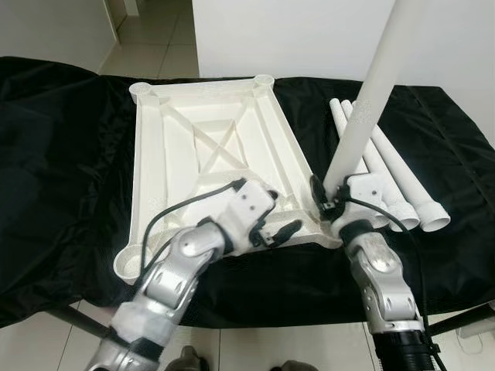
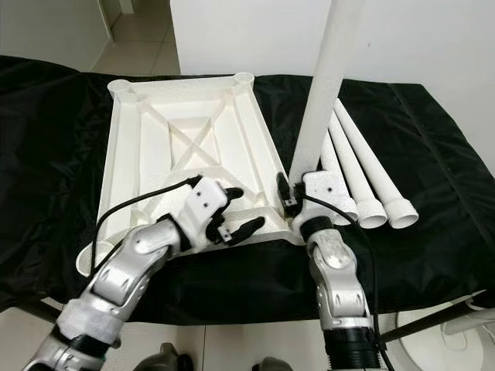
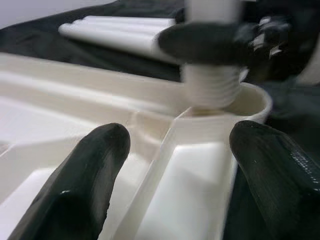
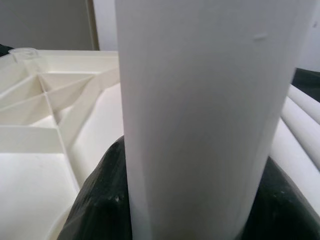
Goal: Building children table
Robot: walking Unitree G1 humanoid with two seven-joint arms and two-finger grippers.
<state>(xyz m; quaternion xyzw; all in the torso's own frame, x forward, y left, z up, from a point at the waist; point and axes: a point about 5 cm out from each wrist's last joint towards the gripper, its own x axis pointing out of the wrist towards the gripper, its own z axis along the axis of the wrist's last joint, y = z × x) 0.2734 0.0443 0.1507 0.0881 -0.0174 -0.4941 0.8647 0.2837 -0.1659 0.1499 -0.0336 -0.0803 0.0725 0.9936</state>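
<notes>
A white plastic table top (image 1: 166, 154) lies upside down on black cloth, ribs facing up. My right gripper (image 1: 329, 197) is shut on a long white leg (image 1: 371, 85), which stands nearly upright over the near right corner socket (image 3: 250, 102). The leg's threaded end (image 3: 210, 87) sits at the mouth of that socket. In the right wrist view the leg (image 4: 200, 100) stands between black fingers (image 4: 100, 200). My left gripper (image 1: 280, 212) is open, with its fingers (image 3: 75, 190) on either side of a rib at the table top's near edge, just left of the socket.
Three spare white legs (image 1: 394, 178) lie side by side on the black cloth (image 1: 62, 154) to the right of the table top. The cloth's front edge runs just below my arms, with tiled floor beneath. A white wall stands behind.
</notes>
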